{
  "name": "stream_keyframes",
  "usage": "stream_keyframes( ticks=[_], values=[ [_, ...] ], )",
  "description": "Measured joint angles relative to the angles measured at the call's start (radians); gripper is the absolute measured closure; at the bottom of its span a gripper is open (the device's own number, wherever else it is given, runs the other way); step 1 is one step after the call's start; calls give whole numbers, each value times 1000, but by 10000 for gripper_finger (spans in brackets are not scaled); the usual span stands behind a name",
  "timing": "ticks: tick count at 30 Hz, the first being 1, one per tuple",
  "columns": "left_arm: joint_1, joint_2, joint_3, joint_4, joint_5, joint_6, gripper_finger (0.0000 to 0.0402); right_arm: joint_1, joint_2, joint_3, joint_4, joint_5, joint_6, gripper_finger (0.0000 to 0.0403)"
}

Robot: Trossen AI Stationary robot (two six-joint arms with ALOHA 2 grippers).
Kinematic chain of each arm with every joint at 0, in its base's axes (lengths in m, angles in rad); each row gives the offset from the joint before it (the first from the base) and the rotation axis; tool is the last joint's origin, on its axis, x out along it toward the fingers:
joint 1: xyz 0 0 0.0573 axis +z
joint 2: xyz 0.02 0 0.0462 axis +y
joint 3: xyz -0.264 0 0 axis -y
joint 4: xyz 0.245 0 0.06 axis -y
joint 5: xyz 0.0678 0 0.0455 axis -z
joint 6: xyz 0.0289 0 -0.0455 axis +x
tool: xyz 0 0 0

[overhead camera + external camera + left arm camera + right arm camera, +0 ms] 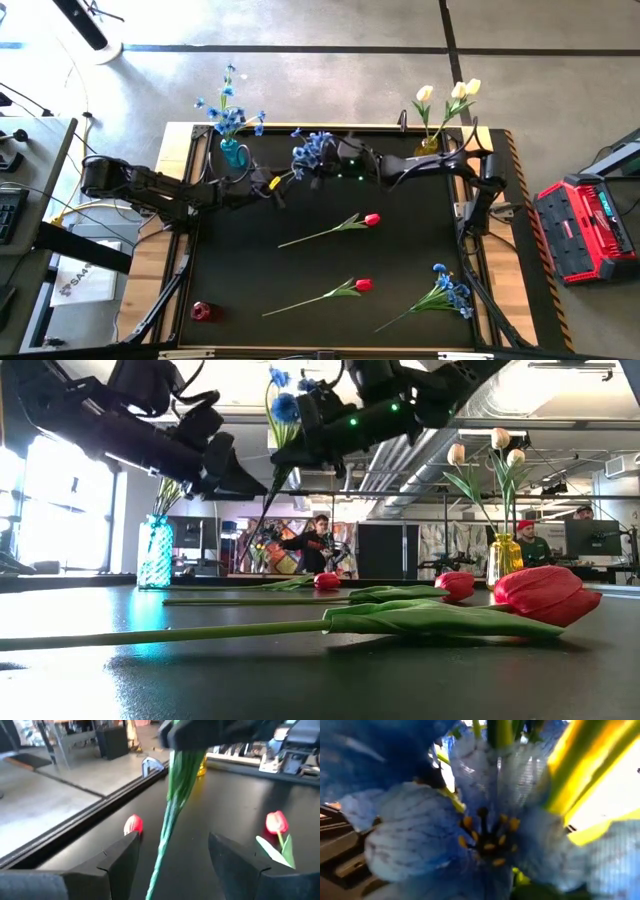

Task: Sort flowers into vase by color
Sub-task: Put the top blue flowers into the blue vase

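Red tulips are lying flat on the black tabletop [400, 270] in the high view. One red tulip [372, 219] is lying near the middle, and a second red tulip [363, 285] is lying closer to the front. Down at the front right, a blue spray [452, 292] is lying near the edge. A small red thing [203, 311] is sitting at the front left corner. At the back left, a blue vase [233, 152] is holding blue flowers [228, 108]. At the back right, a yellow vase [428, 146] is holding cream tulips [450, 92]. The right gripper [328, 160] is holding another blue spray [312, 150] up in the air near the back, with its jaws clenched on it. The left gripper [268, 187] is reaching just beside that stem.

Looking low across the tabletop, a big red tulip head [545, 595] is lying closest. Two more red tulip heads are lying farther back. The blue vase [155, 552] is standing on the left and the yellow vase [504, 560] on the right. People are sitting in the room behind.

From the left wrist, a green stem [172, 815] is hanging between the wide open fingers [117, 855], and nothing is touching it there.

From the right wrist, a big blue blossom [470, 835] is filling the picture.
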Motion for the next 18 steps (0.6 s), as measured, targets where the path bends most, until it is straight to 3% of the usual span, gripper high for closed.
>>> stream_keyframes(
  ticks=[3, 6, 12, 18],
  values=[
    [1, -3, 0, -47, -5, -58, 176, 0, 0, 34, -73, 0, 0, 402],
    [-8, -24, 0, -113, -75, -120, 176, 0, 0, 71, -151, 0, -1, 402],
    [-62, -140, 0, -333, -315, -245, 176, 0, 0, 150, -307, 1, -49, 403],
    [-141, -288, 0, -620, -554, -441, 176, -9, 0, 189, -356, 0, -72, 403]
  ],
)
